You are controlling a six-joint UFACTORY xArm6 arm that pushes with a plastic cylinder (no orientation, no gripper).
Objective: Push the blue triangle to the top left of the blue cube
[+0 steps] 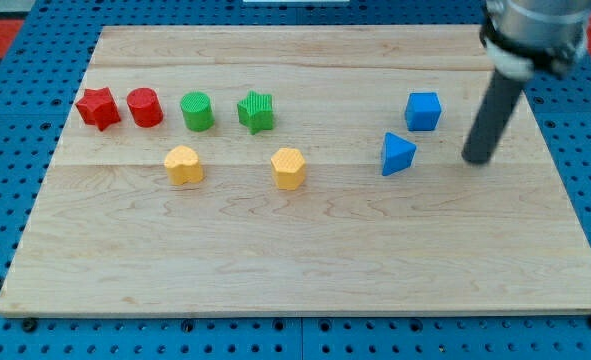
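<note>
**Tip sits right of the blue pair, touching neither**

My tip (478, 160) is down at the surface (305, 250), on the view's right side. The tool is a plain dark rod, no jaws, so nothing to be apart, together or clamped; it holds nothing. Rod leans up toward the view's top-right corner, where the arm's grey end shows.

Task blocks:
- blue triangle (398, 154): just left of my tip w/ a clear strip of wood between them, no contact. One point faces the view's right, toward the rod.
- blue cube (423, 110): above the triangle and slightly to its right, near it but not touching. So the triangle lies at the cube's lower left. Cube is up and left of my tip, apart from it.

Rest of the blocks, all well away on the view's left half:
- red star (97, 107) and red cylinder (144, 107), side by side, far left, upper row.
- green cylinder (196, 111), then green star (257, 111), same row, further right.
- yellow heart-like block (184, 164), below the gap btw red cylinder and green cylinder.
- yellow hexagon (289, 168), below and right of the green star.

Surface is a pale wood board resting on a blue pegboard (5, 200).
</note>
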